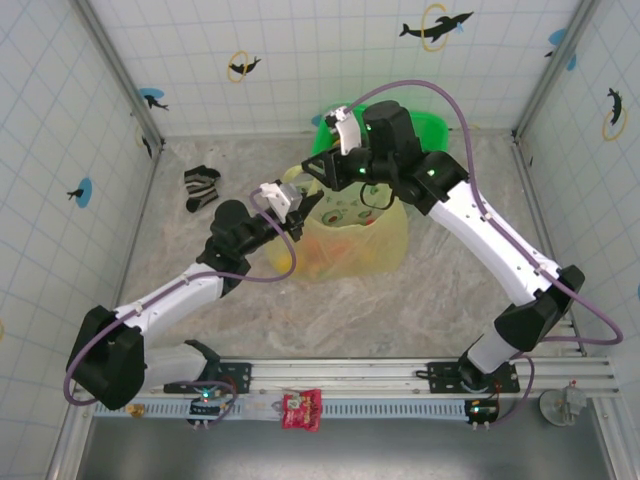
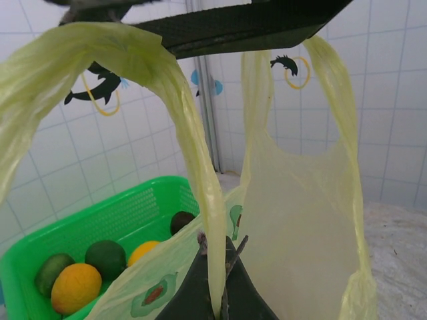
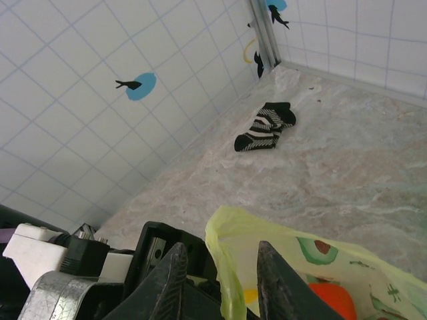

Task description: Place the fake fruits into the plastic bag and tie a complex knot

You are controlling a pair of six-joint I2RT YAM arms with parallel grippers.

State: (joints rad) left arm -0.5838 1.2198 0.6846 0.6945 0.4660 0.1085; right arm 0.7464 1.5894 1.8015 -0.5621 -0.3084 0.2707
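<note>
Plastic bag [image 1: 365,240]: thin, translucent yellow-green, printed with avocado motifs, standing at mid-bench just in front of the green basket [image 1: 435,125], mouth held up. Contents: at least one orange-red fruit [image 3: 330,300] shows through the film; full count cannot be told. Loop handles [image 2: 193,153]: both stretched upward, one strip running down into the left hand [image 2: 220,243], which is clamped tight on it. Right hand [image 3: 221,247]: fingers apart, straddling the bag's rim without pressing it. Fake fruits [image 2: 75,287] outside the bag: several, orange, yellow and dark green, lie in the basket, so filling looks unfinished and the knot is not yet begun. Surroundings: striped sock [image 3: 263,127] well apart on the marbled bench [image 3: 347,167], not involved. Hazards, as judged: the taut film may tear or slide from the left pinch, dropping the mouth shut; the right hand may close on a single layer; the two hands work very near each other and could knock together.
</note>
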